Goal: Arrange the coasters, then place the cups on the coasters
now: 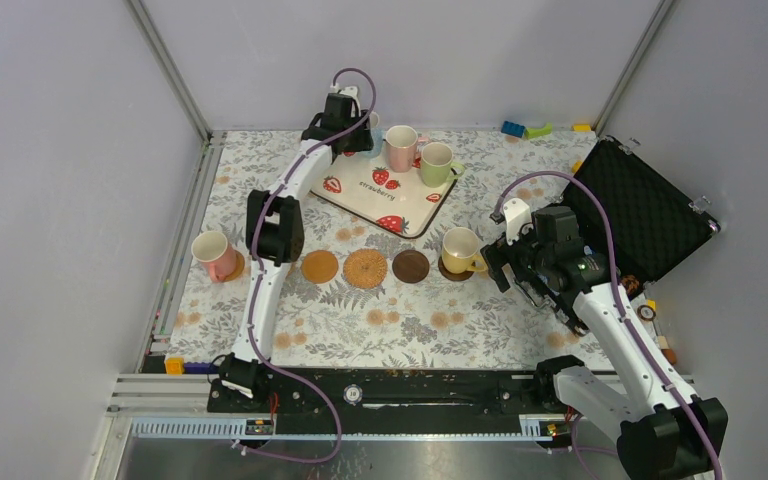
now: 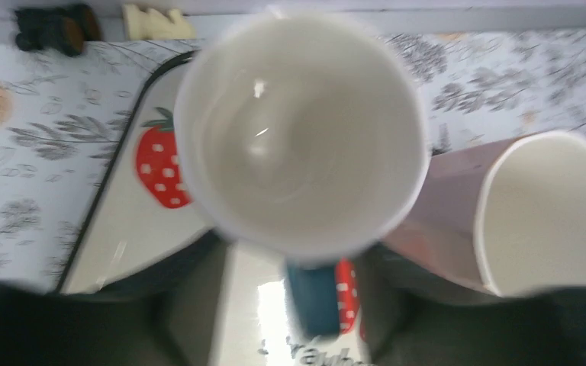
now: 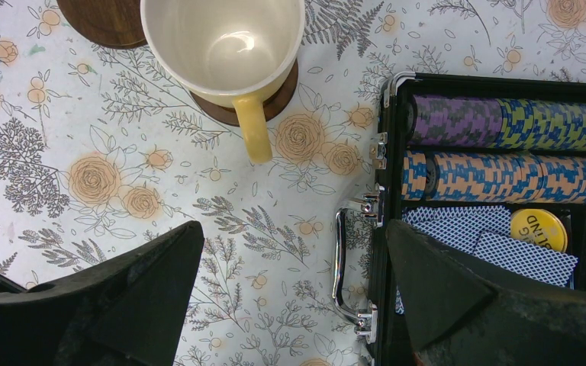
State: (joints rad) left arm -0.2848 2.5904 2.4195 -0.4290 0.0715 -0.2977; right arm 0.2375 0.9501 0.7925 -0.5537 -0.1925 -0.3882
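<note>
Left hand [image 1: 352, 135] hangs over a blue cup [image 2: 297, 130] at the far left corner of the tray [image 1: 370, 198]; I cannot tell if it grips it. Right hand [image 3: 294, 252] is wide open, holding nothing, near the yellow cup [image 3: 225, 46] that sits on a dark coaster [image 3: 278, 103] on the desk [image 3: 84, 130].

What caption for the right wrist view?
Open right gripper hovers apart from a yellow ceramic mug sitting on a dark brown round coaster, beside an open black case of poker chips.
</note>
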